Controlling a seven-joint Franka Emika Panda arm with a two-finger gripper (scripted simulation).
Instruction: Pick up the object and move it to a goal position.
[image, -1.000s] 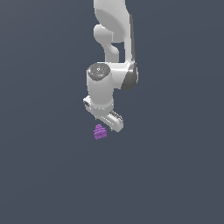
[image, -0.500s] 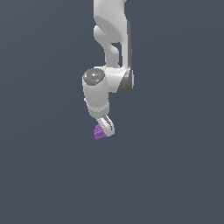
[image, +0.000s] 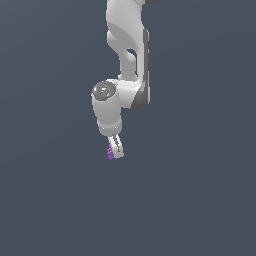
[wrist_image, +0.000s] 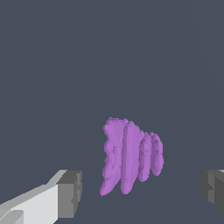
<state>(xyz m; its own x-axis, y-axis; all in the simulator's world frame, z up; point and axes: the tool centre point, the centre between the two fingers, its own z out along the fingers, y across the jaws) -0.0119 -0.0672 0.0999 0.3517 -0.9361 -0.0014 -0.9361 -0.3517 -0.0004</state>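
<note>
The object (image: 110, 152) is a small purple lump with ridged tiers, mostly hidden behind the white fingers in the exterior view. In the wrist view the object (wrist_image: 131, 156) stands between the two dark finger pads (wrist_image: 70, 192), with a gap on each side. My gripper (image: 116, 149) hangs straight down from the white arm, still above the object and not yet around it. The gripper (wrist_image: 141, 189) is open and neither pad touches the purple surface.
A flat dark grey surface (image: 200, 200) fills both views with nothing else on it. The white arm (image: 127, 45) comes down from the top of the exterior view.
The wrist has turned, so the fingers now show edge-on rather than broadside. The gripper has come down but its fingers are still above the object. The object has stayed in place.
</note>
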